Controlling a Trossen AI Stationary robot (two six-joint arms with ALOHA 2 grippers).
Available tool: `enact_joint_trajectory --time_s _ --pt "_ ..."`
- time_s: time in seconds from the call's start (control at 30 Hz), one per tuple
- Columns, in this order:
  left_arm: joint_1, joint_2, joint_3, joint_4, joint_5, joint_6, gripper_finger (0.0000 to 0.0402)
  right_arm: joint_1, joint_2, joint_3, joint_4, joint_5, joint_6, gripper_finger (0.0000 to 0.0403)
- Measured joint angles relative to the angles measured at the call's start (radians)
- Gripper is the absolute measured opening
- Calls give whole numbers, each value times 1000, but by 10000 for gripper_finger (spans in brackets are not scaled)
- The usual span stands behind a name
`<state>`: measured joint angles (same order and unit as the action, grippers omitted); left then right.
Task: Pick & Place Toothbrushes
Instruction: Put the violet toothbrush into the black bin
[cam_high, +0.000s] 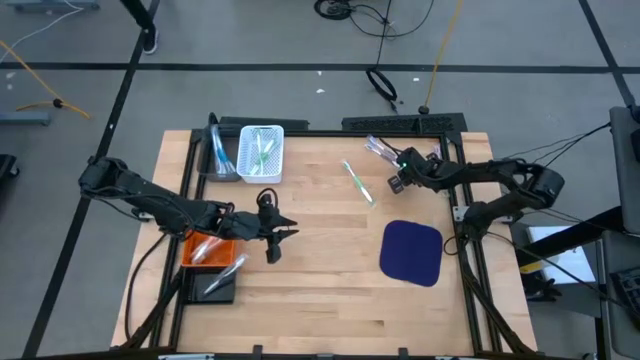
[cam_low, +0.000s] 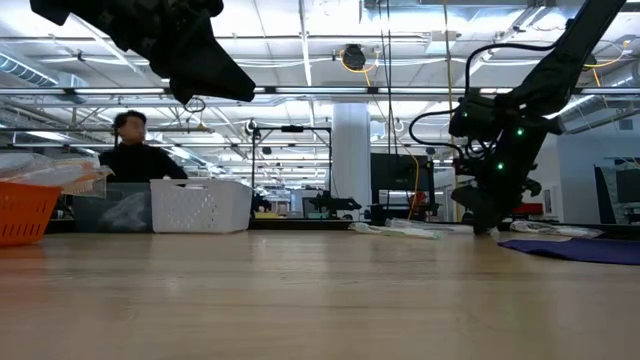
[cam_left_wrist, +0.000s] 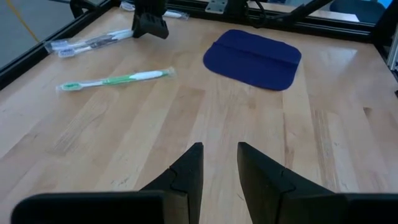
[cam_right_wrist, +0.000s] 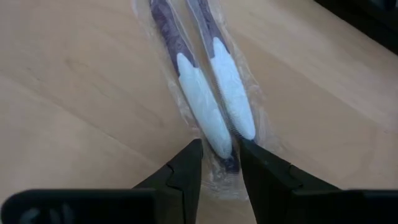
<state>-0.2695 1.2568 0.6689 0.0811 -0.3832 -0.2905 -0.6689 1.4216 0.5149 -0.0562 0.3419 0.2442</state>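
The right gripper (cam_right_wrist: 217, 163) sits low over a clear packet of two toothbrushes (cam_right_wrist: 208, 99), its jaws standing a narrow way apart with the near end of the packet just between the tips. Whether they have bitten onto it yet cannot be told from these views. To do this step well, it looks wise to settle squarely over one handle end, close on the wrapper and the brush together, then lift straight up so the slippery film does not slide out. In the high view that packet (cam_high: 378, 149) lies at the far right of the worktop (cam_high: 330, 290), just beside the right gripper (cam_high: 398, 180).

The green toothbrush (cam_high: 357, 182) lies loose, near the packet and toward the middle. The blue cloth (cam_high: 412, 252) lies nearer the front.

The left gripper (cam_left_wrist: 219, 163) hangs above bare wood with jaws slightly parted and nothing between them, beside the orange basket (cam_high: 208, 251). The white basket (cam_high: 260, 152) holds more brushes at the far left.
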Motion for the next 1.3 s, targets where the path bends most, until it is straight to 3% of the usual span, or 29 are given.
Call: enact_joint_trajectory --time_s 0.13,0.3,0.73,0.97,1.3 --pt "0 0 0 0 0 0 97 -1 4 0 0 -27 9 83" --pt "0 0 0 0 0 0 97 0 -21 -1 -12 -56 21 15" --pt "0 0 0 7 0 -1 97 27 -225 -5 -29 -192 62 0" --pt "0 0 0 87 -10 1 97 157 -323 -4 21 -255 89 0" --pt "9 0 -1 184 -11 29 97 442 -370 -3 322 -268 104 0"
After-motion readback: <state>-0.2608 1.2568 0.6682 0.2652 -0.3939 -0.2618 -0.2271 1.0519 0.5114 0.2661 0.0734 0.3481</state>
